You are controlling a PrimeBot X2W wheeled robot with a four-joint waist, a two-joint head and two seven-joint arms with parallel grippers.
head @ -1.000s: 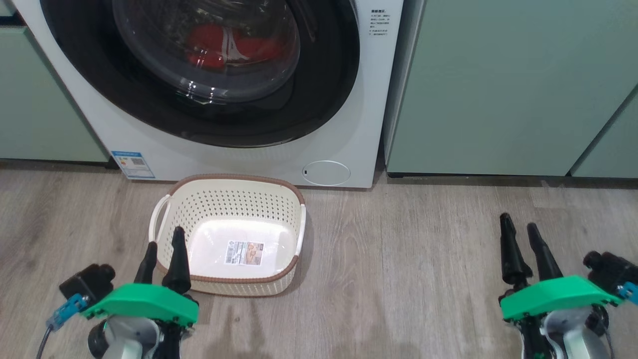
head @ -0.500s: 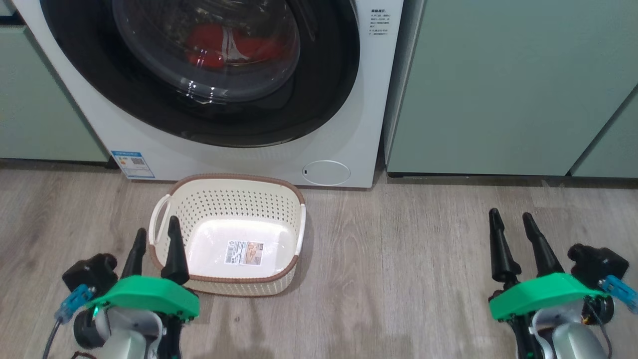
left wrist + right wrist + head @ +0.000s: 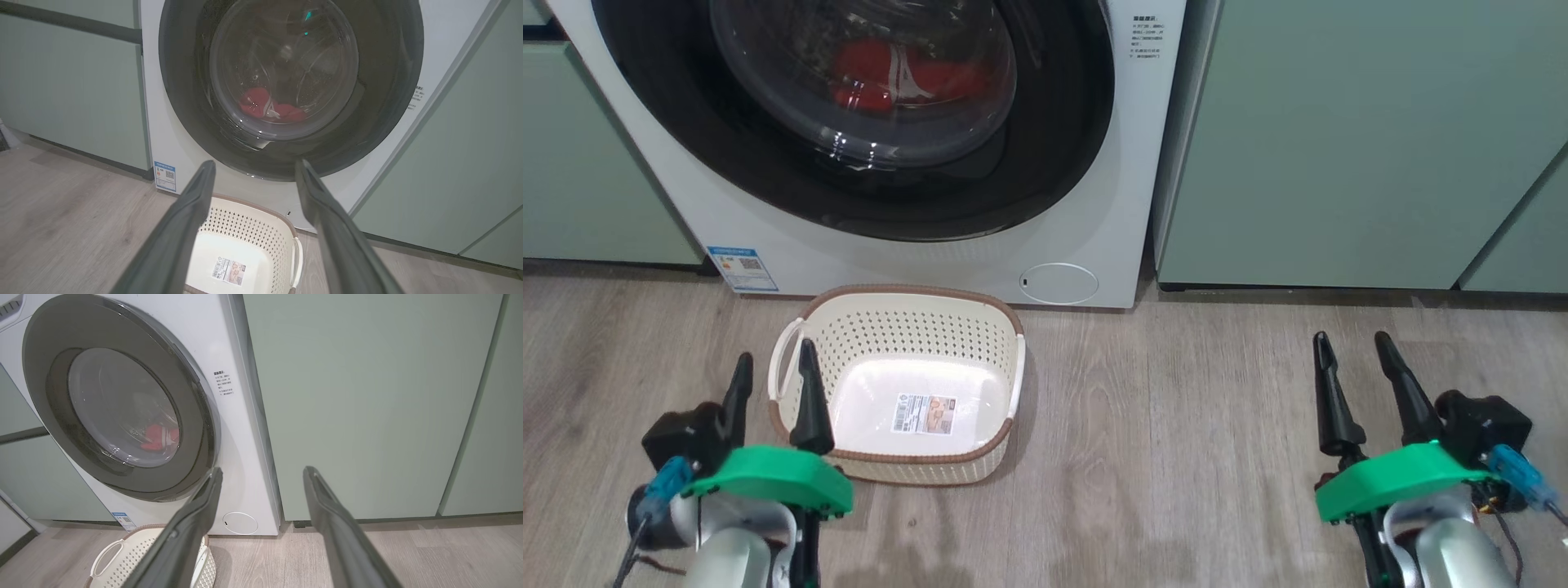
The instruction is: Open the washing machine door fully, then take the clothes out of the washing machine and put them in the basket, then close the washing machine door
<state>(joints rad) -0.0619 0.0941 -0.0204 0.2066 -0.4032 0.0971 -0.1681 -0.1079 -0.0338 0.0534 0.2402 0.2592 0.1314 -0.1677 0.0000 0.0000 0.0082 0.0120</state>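
On a grey wood-look floor, a white washer stands between matte pale green cabinets. At lower left, the left gripper hovers by the basket's handle, its two dark tapered fingers spread and empty. The basket, cream perforated plastic with a brown woven-look rim, sits empty just before the washer. Above it the door, a glossy black ring around bulging clear glass, looks shut. Red clothes with white stripes lie inside the drum. At lower right, the right gripper is likewise spread and empty. No step looks done: opening, unloading and closing all remain.
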